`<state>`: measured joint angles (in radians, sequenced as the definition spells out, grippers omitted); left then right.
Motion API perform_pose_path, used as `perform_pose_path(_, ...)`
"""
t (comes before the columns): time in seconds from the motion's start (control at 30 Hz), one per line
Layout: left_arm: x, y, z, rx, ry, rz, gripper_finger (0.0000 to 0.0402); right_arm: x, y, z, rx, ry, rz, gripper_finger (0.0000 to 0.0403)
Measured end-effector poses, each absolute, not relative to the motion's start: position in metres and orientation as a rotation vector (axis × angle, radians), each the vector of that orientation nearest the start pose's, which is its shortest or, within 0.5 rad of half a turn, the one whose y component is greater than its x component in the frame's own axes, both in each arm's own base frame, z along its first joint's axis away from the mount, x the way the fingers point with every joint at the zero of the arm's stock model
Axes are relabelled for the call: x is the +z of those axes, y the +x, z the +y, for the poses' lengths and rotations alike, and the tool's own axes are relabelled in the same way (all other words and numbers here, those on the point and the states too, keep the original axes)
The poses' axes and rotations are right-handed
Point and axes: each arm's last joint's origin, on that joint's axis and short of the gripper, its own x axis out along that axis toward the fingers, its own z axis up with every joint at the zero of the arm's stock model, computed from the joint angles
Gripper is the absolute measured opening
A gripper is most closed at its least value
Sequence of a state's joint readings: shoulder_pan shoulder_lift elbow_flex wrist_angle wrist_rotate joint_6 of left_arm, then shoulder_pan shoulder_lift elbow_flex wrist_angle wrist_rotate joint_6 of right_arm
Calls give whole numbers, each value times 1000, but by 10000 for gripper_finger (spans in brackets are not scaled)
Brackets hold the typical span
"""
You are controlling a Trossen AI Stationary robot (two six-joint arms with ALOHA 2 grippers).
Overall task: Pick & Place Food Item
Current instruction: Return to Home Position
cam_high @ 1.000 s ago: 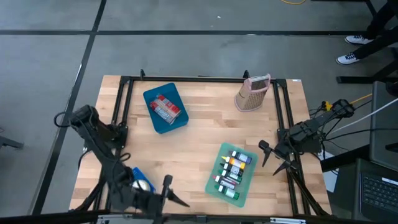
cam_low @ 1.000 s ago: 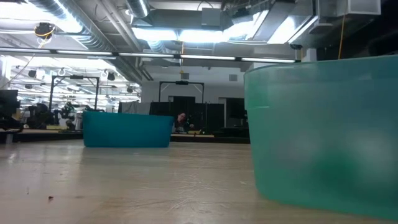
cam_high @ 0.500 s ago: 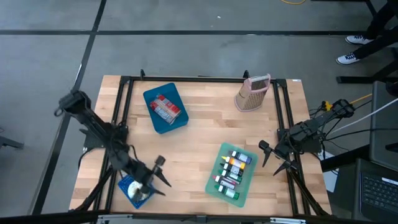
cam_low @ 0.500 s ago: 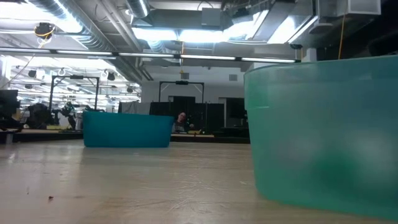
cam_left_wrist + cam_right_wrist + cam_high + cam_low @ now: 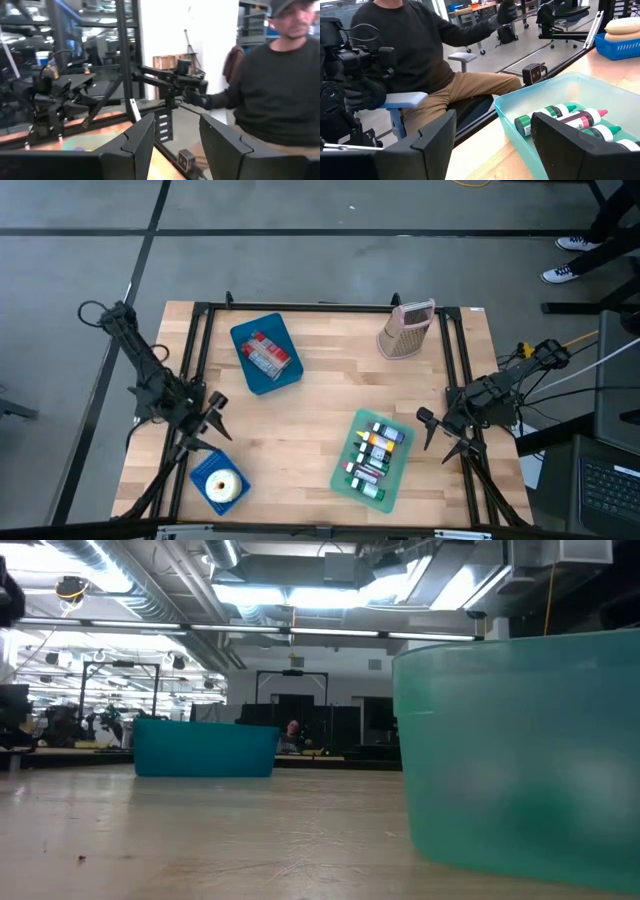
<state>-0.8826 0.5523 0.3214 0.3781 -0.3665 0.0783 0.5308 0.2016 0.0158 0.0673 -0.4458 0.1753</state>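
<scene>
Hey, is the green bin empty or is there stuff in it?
Not empty. In the high view the green bin holds several bottles lying on their sides in a row.

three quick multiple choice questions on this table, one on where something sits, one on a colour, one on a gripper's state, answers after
1. Where is the doughnut basket?
A on the floor
B on the table's left-arm side
C on a chair

2. What colour is the bin holding the food colouring bottles?
A green
B red
C yellow

3. The right gripper is:
A shut on a bottle
B open and empty
C shut on a cloth

Answers: 1 B, it lies on the wood near the left gripper. 2 A, its walls show green. 3 B, the right wrist view shows its fingers apart with nothing between.
</scene>
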Motion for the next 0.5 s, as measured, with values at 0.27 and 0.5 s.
perform_pose_path(0.27,250,76,-81,-646,-20,-179,157,159,85,65,962,156,208,254)
perform_pose_path(0.5,206,71,-74,-615,-63,-201,153,159,85,65,977,173,219,254)
